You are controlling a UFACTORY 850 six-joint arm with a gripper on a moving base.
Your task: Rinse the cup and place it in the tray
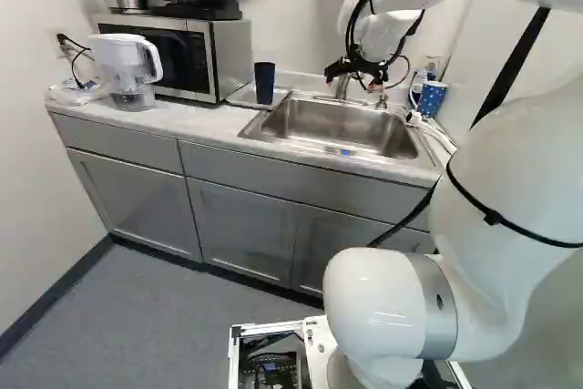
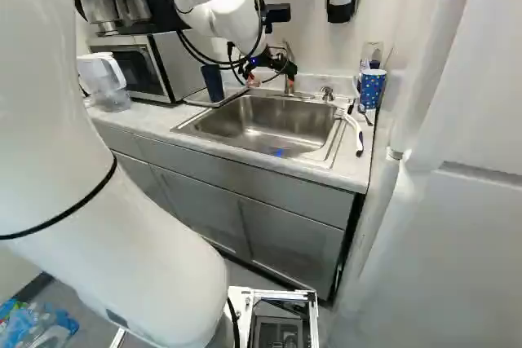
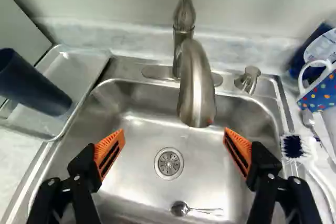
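You had the claw [image 2: 272, 81] spread above the sink [image 3: 142, 135], where a spoon [image 3: 181, 209] lay. The dark cup [image 3: 32, 85] stood in the tray [image 3: 84, 69], near its sink-side edge.

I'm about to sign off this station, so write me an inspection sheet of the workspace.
Surface: pale counter around a steel sink.
Job's things: dark cup stands in the clear tray beside the sink; faucet reaches over the basin.
Running water: nothing seen.
Clutter: spoon in the sink, near the drain; brush, polka-dot mug and second spoon beyond the sink's other side.
Gripper: above the sink, jaws open.
Held item: nothing seen.
Cables: black loops along the arm; cords by the wall behind the pitcher.
Surroundings: microwave beyond the tray.
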